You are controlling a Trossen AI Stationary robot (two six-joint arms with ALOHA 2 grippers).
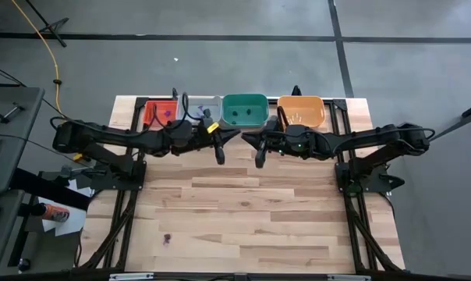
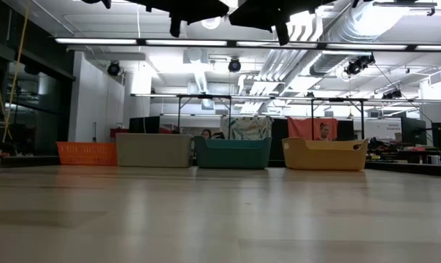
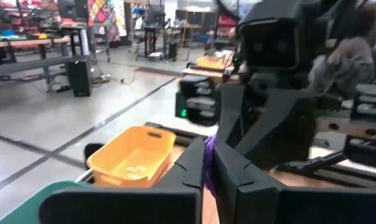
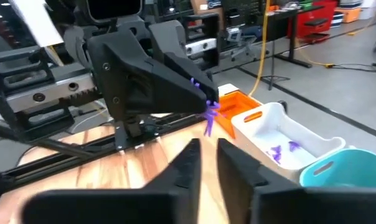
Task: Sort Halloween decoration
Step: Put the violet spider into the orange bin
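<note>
Beyond my tabletop (image 1: 243, 211) of pale wood planks lies a grey concrete floor (image 1: 220, 70) crossed by dark lines, with a yellow cable (image 1: 44, 35) trailing over it. Overhead I see long strip lights (image 2: 228, 42) and pale ducts (image 2: 352, 22) under a white ceiling. Farther back stand dark-framed workbenches (image 3: 35, 53) and a colourful patterned hanging (image 3: 110, 12).

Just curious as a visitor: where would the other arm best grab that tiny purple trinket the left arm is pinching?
Probably by the loose end of the purple trinket hanging beyond the left gripper, whose jaws pinch its other end. The right gripper, jaws slightly apart, faces it head-on, so coming straight from there looks best.
</note>
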